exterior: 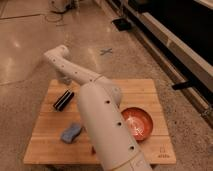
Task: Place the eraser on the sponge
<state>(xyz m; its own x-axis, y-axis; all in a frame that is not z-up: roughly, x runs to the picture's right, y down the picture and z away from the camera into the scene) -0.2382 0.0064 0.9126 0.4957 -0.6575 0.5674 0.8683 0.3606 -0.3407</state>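
The eraser (pixel 63 100), a black block with pale stripes, lies at the left side of the wooden table (pixel 142 92). In front of it, near the table's front-left corner, sits the light blue sponge (pixel 71 132), a clear gap apart from the eraser. My gripper (pixel 63 80) hangs at the table's back-left edge, just behind and above the eraser and not touching it. My white arm (pixel 102 125) crosses the middle of the table and hides what is behind it.
An orange bowl (pixel 137 123) stands at the right of the table, close against the arm. Polished floor surrounds the table. A dark counter or rail (pixel 170 40) runs along the right side of the room.
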